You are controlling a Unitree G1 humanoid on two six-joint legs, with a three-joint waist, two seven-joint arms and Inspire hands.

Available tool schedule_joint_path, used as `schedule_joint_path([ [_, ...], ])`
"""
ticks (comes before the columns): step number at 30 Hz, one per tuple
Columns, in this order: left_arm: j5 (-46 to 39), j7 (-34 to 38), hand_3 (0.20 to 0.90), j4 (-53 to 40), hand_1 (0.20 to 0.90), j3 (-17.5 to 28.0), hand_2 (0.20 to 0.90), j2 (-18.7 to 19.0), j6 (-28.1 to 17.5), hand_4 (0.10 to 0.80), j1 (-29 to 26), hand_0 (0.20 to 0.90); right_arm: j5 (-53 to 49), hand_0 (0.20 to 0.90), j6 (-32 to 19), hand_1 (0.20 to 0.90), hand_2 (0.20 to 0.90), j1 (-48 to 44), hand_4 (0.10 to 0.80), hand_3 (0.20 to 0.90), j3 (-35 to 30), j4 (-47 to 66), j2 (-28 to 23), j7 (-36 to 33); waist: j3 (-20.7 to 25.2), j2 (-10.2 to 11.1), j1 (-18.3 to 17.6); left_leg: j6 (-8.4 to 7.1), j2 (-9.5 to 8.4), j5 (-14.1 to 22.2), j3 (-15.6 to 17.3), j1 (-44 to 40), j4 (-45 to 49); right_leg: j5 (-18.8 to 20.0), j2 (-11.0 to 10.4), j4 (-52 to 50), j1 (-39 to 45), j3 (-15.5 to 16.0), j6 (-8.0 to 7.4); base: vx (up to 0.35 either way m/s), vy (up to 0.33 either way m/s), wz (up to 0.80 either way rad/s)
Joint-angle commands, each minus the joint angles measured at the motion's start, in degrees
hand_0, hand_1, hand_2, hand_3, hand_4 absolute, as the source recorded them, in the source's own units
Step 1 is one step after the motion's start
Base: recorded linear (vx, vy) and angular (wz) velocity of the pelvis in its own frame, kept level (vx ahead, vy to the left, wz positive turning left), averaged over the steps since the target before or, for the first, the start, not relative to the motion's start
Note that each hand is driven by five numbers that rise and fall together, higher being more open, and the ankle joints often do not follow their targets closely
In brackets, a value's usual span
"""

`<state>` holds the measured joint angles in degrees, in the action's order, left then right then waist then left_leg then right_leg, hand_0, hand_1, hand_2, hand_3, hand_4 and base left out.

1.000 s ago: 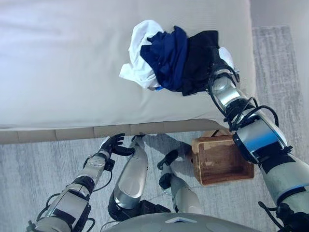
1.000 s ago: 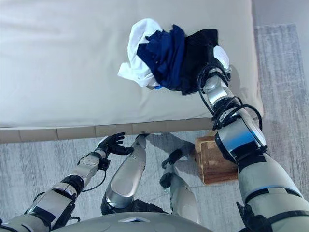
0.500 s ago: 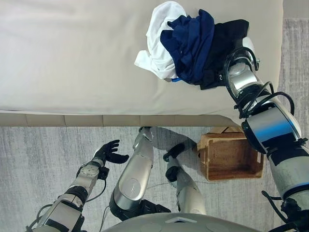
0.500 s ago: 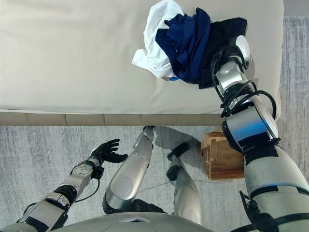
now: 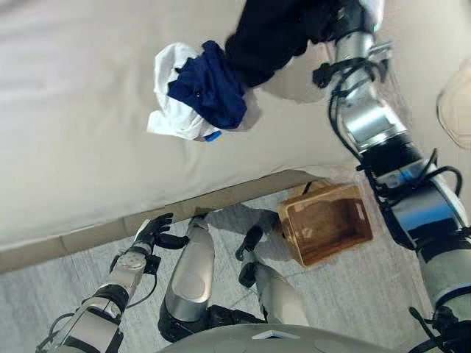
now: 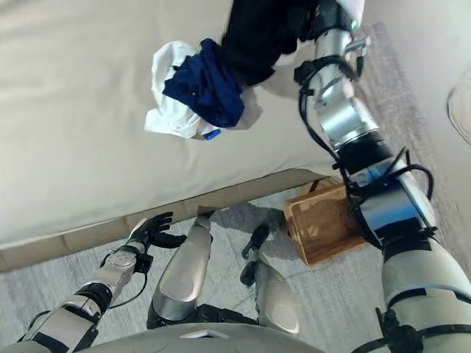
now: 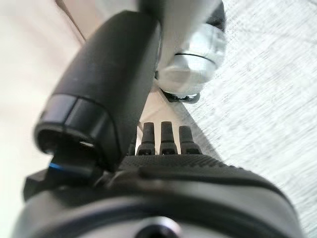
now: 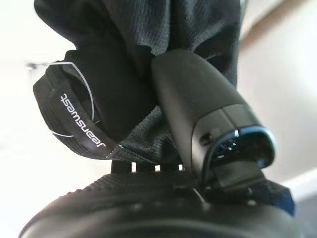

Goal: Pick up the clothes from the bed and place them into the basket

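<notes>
Fingers of the right hand [image 8: 208,119] pinch the black garment [image 5: 268,40], lifted above the bed [image 5: 73,110]. Its hem hangs beside the navy garment [image 5: 208,92]; it could snag, or slip before reaching the basket [image 5: 325,229]. Left hand [image 5: 151,234] hangs relaxed.

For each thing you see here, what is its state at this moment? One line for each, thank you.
Black garment: lifted off the bed, gripped by the right hand.
Right hand: shut on the black garment.
Navy garment: crumpled on the bed.
White garment: crumpled, under the navy one.
Basket: upright on the floor, empty.
Left hand: open, idle, low by the bed edge.
</notes>
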<state>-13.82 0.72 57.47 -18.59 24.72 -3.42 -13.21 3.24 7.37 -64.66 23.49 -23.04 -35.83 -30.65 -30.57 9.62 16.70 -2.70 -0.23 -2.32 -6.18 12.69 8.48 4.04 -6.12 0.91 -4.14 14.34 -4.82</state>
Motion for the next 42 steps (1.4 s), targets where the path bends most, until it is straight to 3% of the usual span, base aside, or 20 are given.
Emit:
schedule_joint_path([
  [1, 3.6, -1.4, 0.9, 3.3, 0.9, -1.3, 0.9, -2.9, -0.2, 0.8, 6.3, 0.9, 2.9, 0.3, -4.5, 0.3, 0.3, 0.5, 0.1, 0.2, -5.6, 6.8, -8.5, -5.3, 12.9, -1.1, -4.2, 2.87, 0.43, 4.3, 1.7, -8.7, -9.2, -2.3, -0.3, -2.6, 1.3, -0.9, -1.94, 0.051, -0.02, -0.3],
  [7, 7.9, -3.1, 0.9, 5.2, 0.9, -1.8, 0.9, -5.4, 2.4, 0.8, 7.3, 0.9, 1.8, 0.3, -2.9, 0.3, 0.3, 4.9, 0.1, 0.2, -10.3, 12.8, -13.6, -6.2, 18.2, -2.4, -7.5, 2.57, 0.29, 4.1, 3.9, -13.3, -11.8, -2.7, 0.5, -0.6, 4.6, -2.6, -1.23, 0.043, -0.035, -0.25],
  [15, 9.7, -4.6, 0.9, 7.1, 0.9, -3.4, 0.9, -8.8, 2.8, 0.8, 8.5, 0.9, -3.7, 0.3, -4.3, 0.3, 0.3, 10.1, 0.1, 0.2, -14.8, 11.3, -16.9, -4.6, 22.8, -4.1, -11.3, 1.93, -0.01, 4.8, 7.2, -17.2, -12.6, -1.4, 1.3, 3.4, 7.6, -4.9, -0.79, 0.016, -0.015, -0.19],
  [29, 9.8, -5.7, 0.9, 9.2, 0.9, -1.4, 0.9, -8.5, 5.6, 0.8, 7.1, 0.9, -5.6, 0.3, -8.7, 0.3, 0.3, 26.0, 0.1, 0.2, -23.3, 11.9, -14.0, -0.9, 24.2, -5.8, -18.5, 1.85, 1.08, 6.4, 11.1, -20.4, -10.9, -3.4, 3.6, 1.8, 9.1, -11.8, 1.23, -0.007, -0.068, -0.28],
  [42, 8.8, -6.2, 0.9, 9.1, 0.9, -1.9, 0.9, -10.0, 3.1, 0.8, 7.6, 0.9, -6.2, 0.3, -7.4, 0.3, 0.3, 38.3, 0.1, 0.2, -26.9, 8.4, -8.3, 0.6, 21.9, -7.2, -20.7, 0.19, 3.15, 5.6, 12.1, -18.2, -8.3, -3.4, 4.3, 1.5, 7.5, -12.0, 1.86, -0.008, -0.073, -0.12],
])
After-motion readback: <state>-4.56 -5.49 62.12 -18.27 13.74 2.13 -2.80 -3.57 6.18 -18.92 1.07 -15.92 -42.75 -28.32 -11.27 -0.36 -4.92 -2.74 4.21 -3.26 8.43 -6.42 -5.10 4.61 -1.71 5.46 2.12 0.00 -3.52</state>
